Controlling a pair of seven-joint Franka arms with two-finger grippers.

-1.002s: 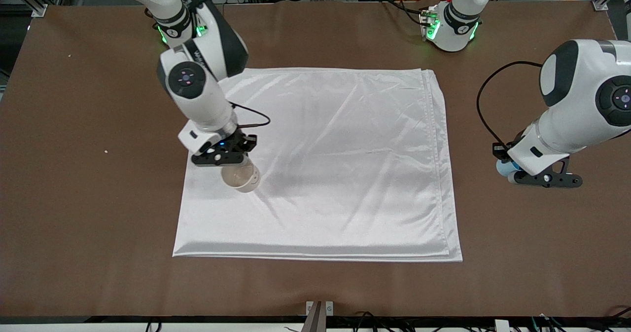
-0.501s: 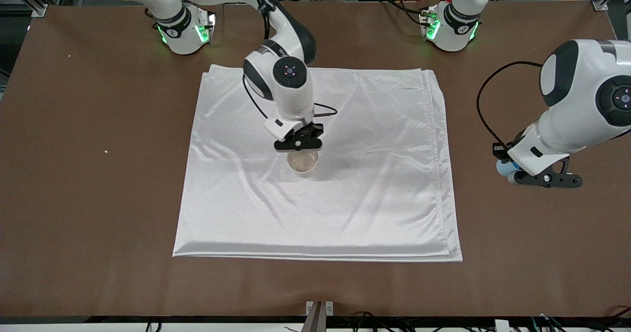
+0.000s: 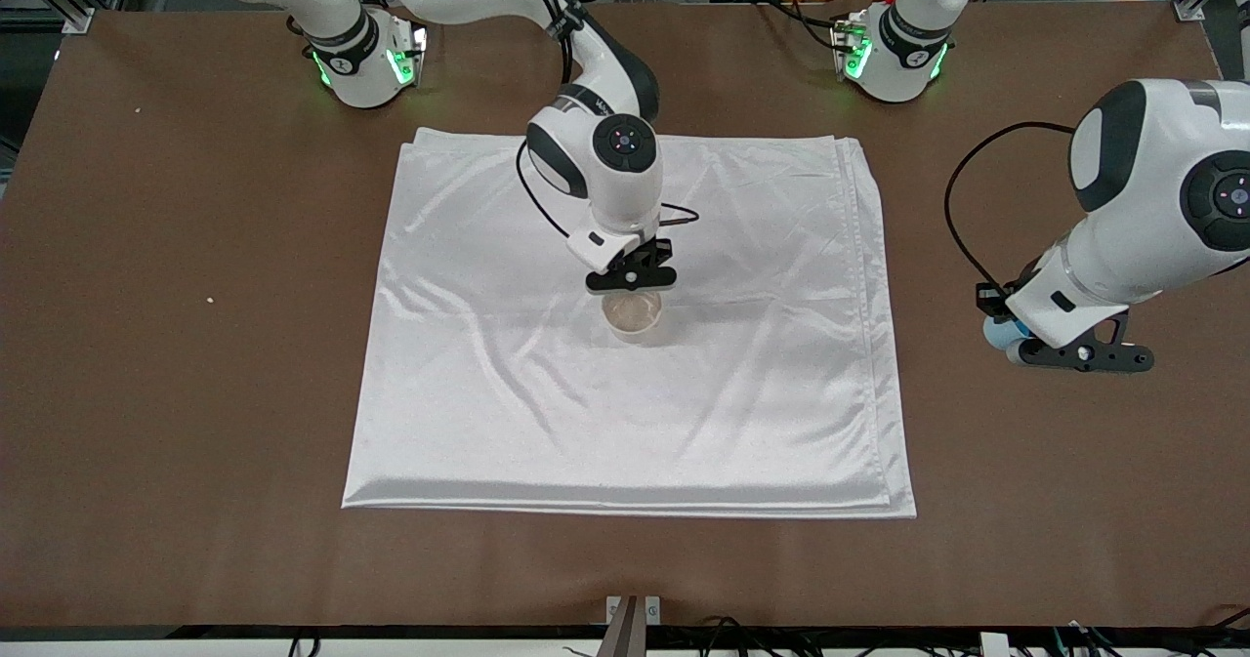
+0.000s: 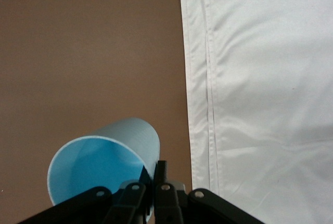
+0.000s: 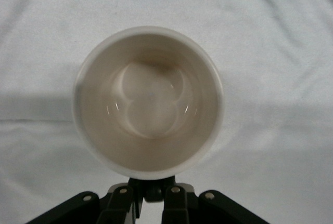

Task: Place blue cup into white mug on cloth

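**Inspector:** Start with the largest item.

**Assistant:** The table (image 3: 176,393), brown, carries the cloth (image 3: 742,413), a white shiny sheet laid flat with creases, its folded layers showing along the edge toward the left arm's end.

**Inspector:** The arms?

**Assistant:** The right arm reaches over the middle of the cloth. The left arm is off the cloth, over bare table at its own end.

**Inspector:** The mug?

**Assistant:** The white mug (image 3: 633,314) is upright, mouth up, at the cloth's middle. Whether its base touches the fabric cannot be told. The right gripper (image 3: 631,277) is clenched on the mug at its handle.

**Inspector:** And the cup?

**Assistant:** The blue cup (image 4: 106,160) is grasped in the left gripper (image 3: 1074,354), fingers clamped on its rim wall. It is tilted, over bare table just beside the cloth's edge, well apart from the mug.
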